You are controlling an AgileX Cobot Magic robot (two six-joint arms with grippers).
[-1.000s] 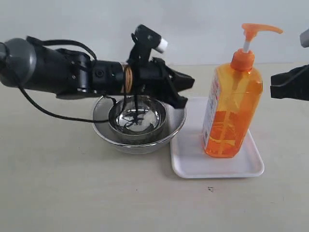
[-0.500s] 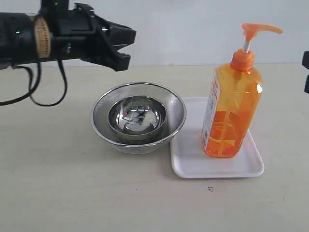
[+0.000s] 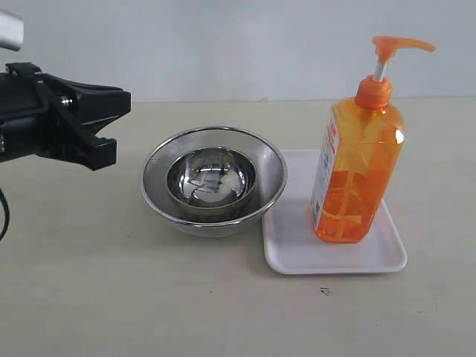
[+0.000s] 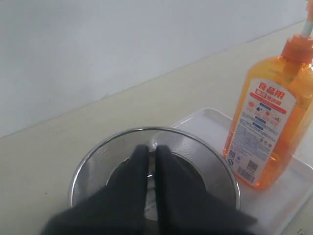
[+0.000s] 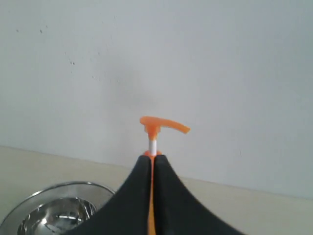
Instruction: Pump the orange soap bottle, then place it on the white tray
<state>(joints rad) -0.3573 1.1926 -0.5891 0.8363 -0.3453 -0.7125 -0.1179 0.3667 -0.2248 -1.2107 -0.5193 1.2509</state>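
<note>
The orange soap bottle stands upright on the white tray on the bench, while the left gripper and right gripper both hang clear, jaws pressed together, empty.

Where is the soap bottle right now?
In the exterior view the orange soap bottle stands upright on the white tray, right of the steel bowls.

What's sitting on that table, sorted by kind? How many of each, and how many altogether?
orange soap bottle: 1
white tray: 1
steel bowls, one nested in the other: 2
Total: 4
</note>
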